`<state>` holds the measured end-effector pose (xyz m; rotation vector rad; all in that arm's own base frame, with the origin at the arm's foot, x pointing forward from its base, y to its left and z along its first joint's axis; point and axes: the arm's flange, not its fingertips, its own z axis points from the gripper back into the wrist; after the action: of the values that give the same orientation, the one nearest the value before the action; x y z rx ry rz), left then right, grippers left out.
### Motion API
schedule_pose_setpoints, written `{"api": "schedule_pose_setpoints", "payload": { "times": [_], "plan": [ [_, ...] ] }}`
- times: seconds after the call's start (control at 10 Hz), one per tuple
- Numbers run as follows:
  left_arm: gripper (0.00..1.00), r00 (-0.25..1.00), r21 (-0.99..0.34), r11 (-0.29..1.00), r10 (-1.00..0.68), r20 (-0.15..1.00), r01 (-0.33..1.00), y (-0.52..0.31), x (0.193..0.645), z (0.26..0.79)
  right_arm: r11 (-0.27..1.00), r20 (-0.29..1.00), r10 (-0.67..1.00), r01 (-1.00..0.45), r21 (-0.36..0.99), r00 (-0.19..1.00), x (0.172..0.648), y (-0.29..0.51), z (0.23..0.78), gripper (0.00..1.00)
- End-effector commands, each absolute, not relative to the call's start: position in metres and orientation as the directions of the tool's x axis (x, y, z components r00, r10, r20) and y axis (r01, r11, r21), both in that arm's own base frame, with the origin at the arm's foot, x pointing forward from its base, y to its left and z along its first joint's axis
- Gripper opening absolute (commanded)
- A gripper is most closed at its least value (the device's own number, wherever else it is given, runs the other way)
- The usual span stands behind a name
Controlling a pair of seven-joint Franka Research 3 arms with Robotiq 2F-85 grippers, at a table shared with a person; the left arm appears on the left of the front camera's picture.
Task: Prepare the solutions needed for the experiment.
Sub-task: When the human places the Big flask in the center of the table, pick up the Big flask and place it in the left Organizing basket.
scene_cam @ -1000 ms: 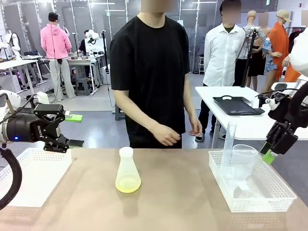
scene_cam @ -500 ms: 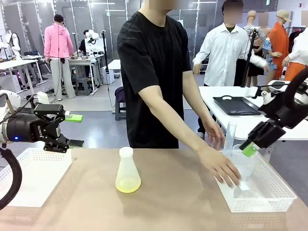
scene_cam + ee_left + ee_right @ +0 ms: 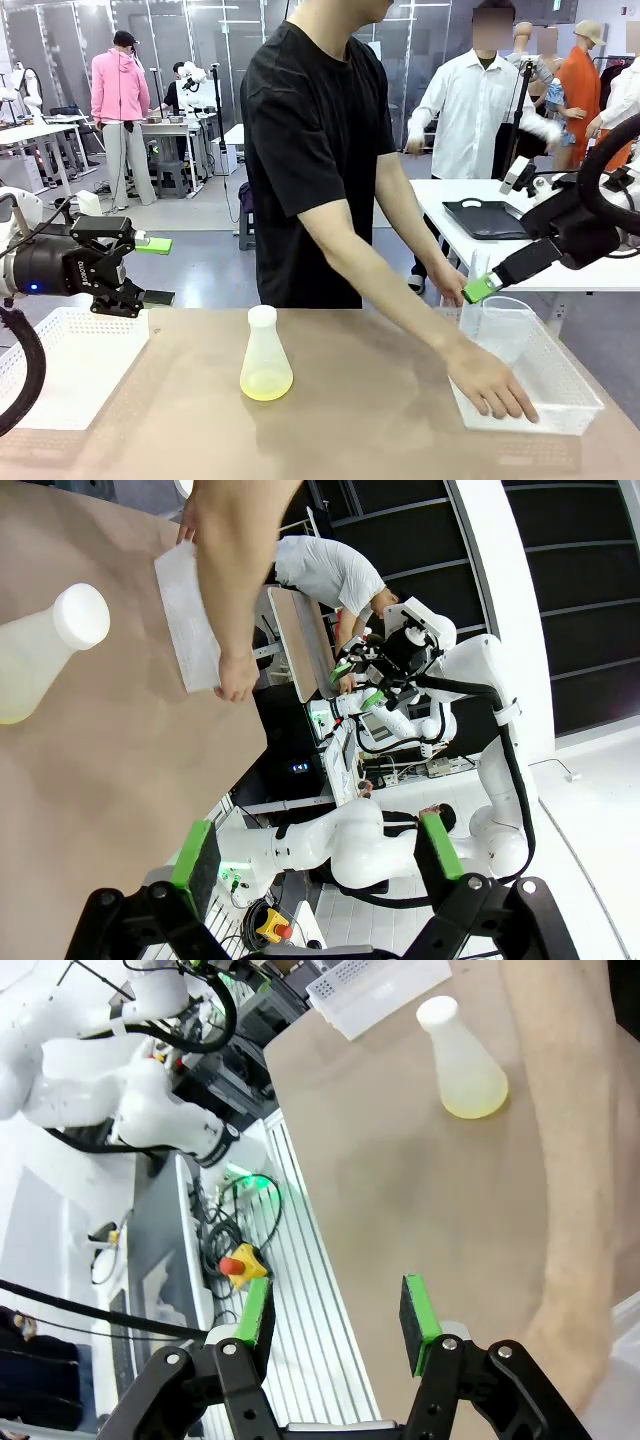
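Left arm [image 3: 15,210] white; fingers [image 3: 153,244] black, green pads; person [image 3: 310,150] in black short-sleeved T-shirt.

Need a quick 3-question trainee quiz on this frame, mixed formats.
1. True or false: the flask holding the yellow-green solution stands upright on the table.
2. The person's hand rests on: A) the flask B) the white basket at the robot's right C) the bare table.
3. Fill in: the right pincer is open and holds ____.
Key: 1 true; 2 B; 3 nothing.
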<state>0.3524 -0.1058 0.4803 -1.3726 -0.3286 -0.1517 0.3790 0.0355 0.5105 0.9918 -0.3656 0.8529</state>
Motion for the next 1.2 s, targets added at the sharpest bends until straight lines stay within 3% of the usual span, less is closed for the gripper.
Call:
{"api": "schedule_pose_setpoints", "payload": {
  "times": [0.0, 0.4, 0.5, 0.7, 1.1],
  "plan": [
    [1.0, 0.944, -0.938, 0.176, 0.093, 0.317, 0.297, -0.108, 0.352, 0.482, 0.258, 0.619, 0.403, -0.733, 0.629, 0.673, 0.366, 0.04, 0.513, 0.64],
    [1.0, 0.944, -0.938, 0.176, 0.093, 0.317, 0.297, -0.108, 0.352, 0.482, 0.255, 0.625, 0.44, -0.757, 0.601, 0.645, 0.37, 0.038, 0.51, 0.64],
    [1.0, 0.944, -0.938, 0.176, 0.093, 0.317, 0.297, -0.108, 0.352, 0.482, 0.154, 0.621, 0.4, -0.718, 0.679, 0.674, 0.363, 0.044, 0.51, 0.64],
    [1.0, 0.944, -0.938, 0.176, 0.093, 0.317, 0.297, -0.108, 0.352, 0.482, 0.144, 0.543, 0.234, -0.581, 0.801, 0.807, 0.346, 0.047, 0.518, 0.64],
    [1.0, 0.944, -0.938, 0.176, 0.093, 0.317, 0.297, -0.108, 0.352, 0.482, 0.232, 0.463, 0.163, -0.49, 0.84, 0.871, 0.331, 0.051, 0.519, 0.64]
  ]
}}
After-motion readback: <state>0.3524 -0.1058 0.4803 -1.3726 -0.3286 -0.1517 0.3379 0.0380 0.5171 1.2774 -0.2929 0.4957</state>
